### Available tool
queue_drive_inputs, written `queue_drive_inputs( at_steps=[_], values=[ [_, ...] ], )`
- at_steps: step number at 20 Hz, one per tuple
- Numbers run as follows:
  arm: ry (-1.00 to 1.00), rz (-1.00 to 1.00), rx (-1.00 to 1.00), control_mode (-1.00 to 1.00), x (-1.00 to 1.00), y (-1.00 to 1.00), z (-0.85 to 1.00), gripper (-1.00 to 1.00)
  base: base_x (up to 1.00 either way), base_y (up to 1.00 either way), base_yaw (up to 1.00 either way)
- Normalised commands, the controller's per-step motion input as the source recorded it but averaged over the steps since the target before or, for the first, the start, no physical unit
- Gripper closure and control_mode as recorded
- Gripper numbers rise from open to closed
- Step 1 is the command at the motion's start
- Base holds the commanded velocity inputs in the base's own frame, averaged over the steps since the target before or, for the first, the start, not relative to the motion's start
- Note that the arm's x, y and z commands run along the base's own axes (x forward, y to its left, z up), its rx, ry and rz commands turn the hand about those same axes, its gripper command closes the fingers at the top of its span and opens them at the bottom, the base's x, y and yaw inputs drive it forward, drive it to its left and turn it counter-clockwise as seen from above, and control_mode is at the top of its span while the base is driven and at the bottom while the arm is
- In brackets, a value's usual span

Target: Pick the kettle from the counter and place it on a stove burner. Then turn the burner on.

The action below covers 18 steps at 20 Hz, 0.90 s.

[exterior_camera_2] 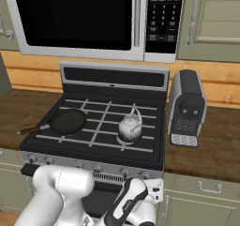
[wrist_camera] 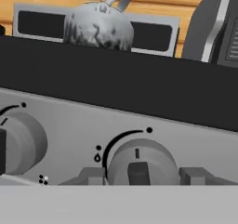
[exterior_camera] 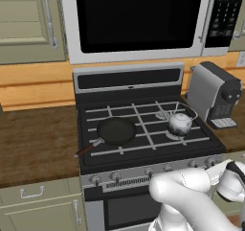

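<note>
The shiny silver kettle (exterior_camera: 180,123) (exterior_camera_2: 130,128) stands upright on the black grates over the front right stove burner (exterior_camera: 171,135), whose cap is mostly hidden under it. In the hand view the kettle (wrist_camera: 98,27) rises behind the stove's front edge. My gripper (wrist_camera: 142,175) is low at the stove's control panel, its two fingertips (wrist_camera: 91,175) lying against either side of a round grey knob (wrist_camera: 139,160), shut on it. The knob's mark points straight up. The brown counter (exterior_camera: 38,144) flanks the stove.
A black frying pan (exterior_camera: 116,131) (exterior_camera_2: 68,121) rests on the left front grate, its handle reaching over the counter. A grey coffee machine (exterior_camera: 217,97) (exterior_camera_2: 187,108) stands just right of the stove. Another knob (wrist_camera: 21,144) is to the left. A microwave (exterior_camera: 139,19) hangs above.
</note>
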Motion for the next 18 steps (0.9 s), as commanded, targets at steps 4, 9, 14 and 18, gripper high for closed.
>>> queue_drive_inputs(
  at_steps=[4,9,14,18],
  values=[
    [0.0,0.0,-0.18,-1.0,-0.14,0.0,0.0,1.0,0.0,0.0,0.0],
    [0.0,0.0,-0.19,-1.0,-0.17,-0.02,0.0,1.0,0.0,0.0,0.0],
    [0.0,0.0,-0.21,-1.0,-0.24,-0.02,0.0,1.0,0.0,0.0,0.0],
    [-0.03,0.0,-0.23,-1.0,-0.24,0.0,0.0,1.0,0.0,0.0,0.0]
  ],
)
